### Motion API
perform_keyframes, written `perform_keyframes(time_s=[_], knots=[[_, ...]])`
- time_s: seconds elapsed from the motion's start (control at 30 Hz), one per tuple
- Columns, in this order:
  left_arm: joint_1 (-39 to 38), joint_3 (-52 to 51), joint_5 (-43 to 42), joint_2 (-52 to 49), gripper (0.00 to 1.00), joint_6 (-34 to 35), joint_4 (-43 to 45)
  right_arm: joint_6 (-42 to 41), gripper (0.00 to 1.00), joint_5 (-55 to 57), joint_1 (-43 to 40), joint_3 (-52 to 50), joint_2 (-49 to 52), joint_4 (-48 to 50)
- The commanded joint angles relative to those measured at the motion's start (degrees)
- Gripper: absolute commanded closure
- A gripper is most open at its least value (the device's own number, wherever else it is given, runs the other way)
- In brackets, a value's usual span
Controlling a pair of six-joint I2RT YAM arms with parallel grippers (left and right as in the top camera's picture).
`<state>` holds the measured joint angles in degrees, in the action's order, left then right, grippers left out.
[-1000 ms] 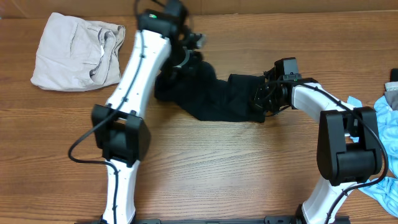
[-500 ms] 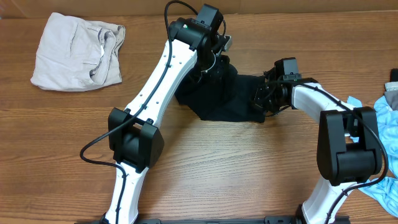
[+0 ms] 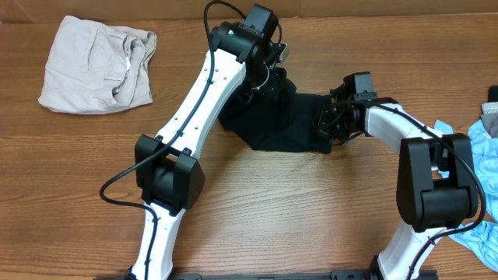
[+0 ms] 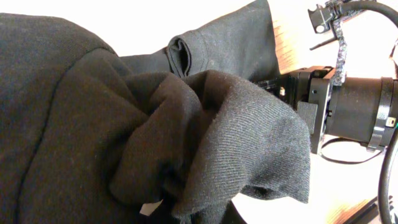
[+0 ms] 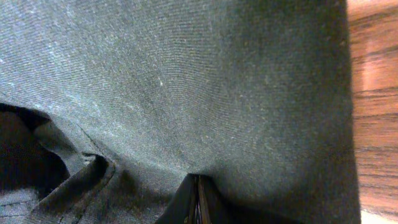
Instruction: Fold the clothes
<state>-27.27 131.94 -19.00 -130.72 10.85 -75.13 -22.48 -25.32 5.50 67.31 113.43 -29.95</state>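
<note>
The black garment (image 3: pixel 284 120) lies bunched across the middle of the table. My left gripper (image 3: pixel 274 78) is shut on its left upper part, the cloth draped over the fingers, which the left wrist view (image 4: pixel 186 143) shows only as black fabric with a small white label (image 4: pixel 149 208). My right gripper (image 3: pixel 327 124) is shut on the garment's right end; the right wrist view shows the closed fingertips (image 5: pixel 198 199) pressed into the black fabric (image 5: pixel 186 87).
An off-white garment (image 3: pixel 97 64) lies crumpled at the far left. A light-blue garment (image 3: pixel 482 187) lies at the right edge, beside the right arm's base. Bare wooden table (image 3: pixel 296 218) lies in front.
One second ago my left gripper was further left with the garment stretched out; it moved right toward the right gripper, bunching the cloth. Over the last half second nothing moved.
</note>
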Motion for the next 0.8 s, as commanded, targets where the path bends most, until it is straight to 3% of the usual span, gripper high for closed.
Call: perform_keyframes(time_s=[0.0, 0.17, 0.43, 0.53, 0.77], knots=[[0.5, 1.2, -0.1, 0.9, 0.96, 0.7, -0.1, -0.3, 0.96, 2.1, 0.0, -0.5, 2.8, -0.1], [2.3, 1.3, 1.1, 0.9, 0.96, -0.8, -3.4, -0.2, 0.96, 2.1, 0.0, -0.5, 2.8, -0.2], [12.5, 1.3, 12.3, 0.9, 0.96, -2.1, -16.1, -0.1, 0.96, 2.1, 0.0, -0.5, 2.8, -0.3], [17.0, 1.3, 17.3, 0.9, 0.94, -2.3, -17.0, -0.1, 0.96, 2.1, 0.0, -0.5, 2.8, -0.3], [23.1, 1.3, 17.5, 0.9, 0.86, -6.2, -15.9, -0.1, 0.96, 2.1, 0.0, -0.5, 2.8, -0.4]])
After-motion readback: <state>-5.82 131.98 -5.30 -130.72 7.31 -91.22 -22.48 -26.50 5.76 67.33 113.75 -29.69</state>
